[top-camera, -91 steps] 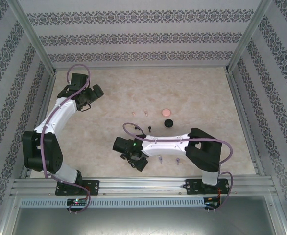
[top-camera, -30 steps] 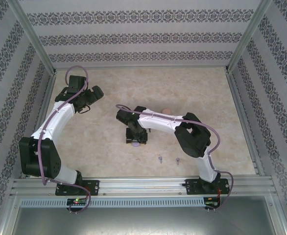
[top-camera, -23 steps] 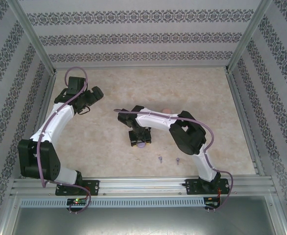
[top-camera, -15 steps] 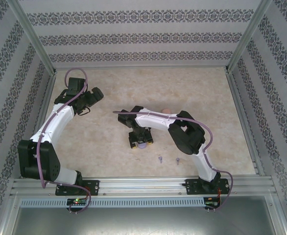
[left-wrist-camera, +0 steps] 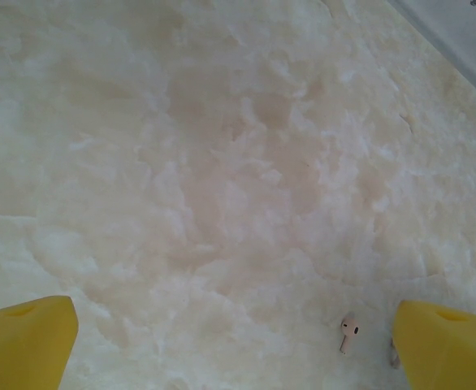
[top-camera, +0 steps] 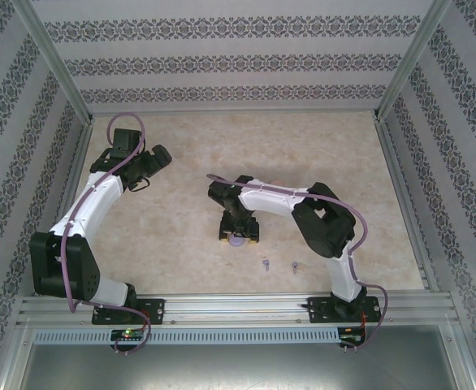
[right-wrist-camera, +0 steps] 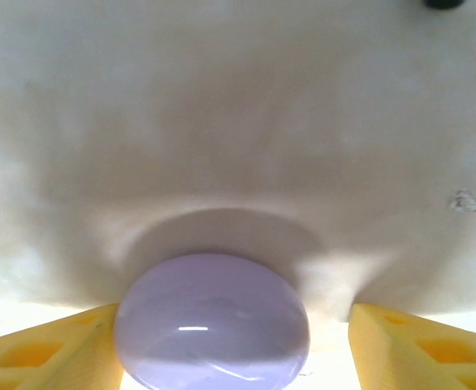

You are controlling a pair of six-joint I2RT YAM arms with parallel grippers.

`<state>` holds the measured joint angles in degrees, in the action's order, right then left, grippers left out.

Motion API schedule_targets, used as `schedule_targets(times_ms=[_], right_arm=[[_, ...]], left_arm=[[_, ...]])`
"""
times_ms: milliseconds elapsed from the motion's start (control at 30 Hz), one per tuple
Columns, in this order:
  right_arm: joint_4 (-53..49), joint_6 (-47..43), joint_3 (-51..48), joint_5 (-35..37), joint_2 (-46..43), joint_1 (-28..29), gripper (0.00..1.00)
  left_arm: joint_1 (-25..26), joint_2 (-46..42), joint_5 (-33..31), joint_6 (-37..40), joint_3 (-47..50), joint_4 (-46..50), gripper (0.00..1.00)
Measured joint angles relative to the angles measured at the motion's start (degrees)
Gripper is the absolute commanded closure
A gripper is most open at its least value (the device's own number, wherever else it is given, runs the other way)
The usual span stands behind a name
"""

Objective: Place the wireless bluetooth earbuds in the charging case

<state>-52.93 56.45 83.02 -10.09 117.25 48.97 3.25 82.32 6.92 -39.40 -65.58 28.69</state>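
Lilac glossy round charging case [right-wrist-camera: 212,325] sits closed between the right gripper's [top-camera: 240,236] parted jaws, the left gripper's [left-wrist-camera: 234,333] jaws gape wide, and tiny light purple stemmed earbuds [top-camera: 265,264] lie loose on the marbled bench [top-camera: 173,236], none inserted.

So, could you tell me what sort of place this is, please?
Probably a lab robot cell: an aluminium frame, patterned wall panels boxing in a marbled tabletop, with a left arm and right arm bolted to a rail.

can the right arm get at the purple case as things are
Probably yes: the right gripper is open, straddling the purple case on the table, one finger close against it, a gap at the other. Nothing looks in the way.
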Motion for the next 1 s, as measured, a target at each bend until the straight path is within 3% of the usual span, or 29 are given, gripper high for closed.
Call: schedule_targets(times_ms=[400,1000], right_arm=[[2.43,12.35,0.96,0.15,-0.22,1.07,0.28],[2.47,15.47,0.92,1.07,0.33,1.49,0.36]], left_arm=[[0.0,0.0,0.44,-0.59,0.07,-1.29,0.01],[0.0,0.0,2.12,-0.59,0.33,-1.73,0.01]])
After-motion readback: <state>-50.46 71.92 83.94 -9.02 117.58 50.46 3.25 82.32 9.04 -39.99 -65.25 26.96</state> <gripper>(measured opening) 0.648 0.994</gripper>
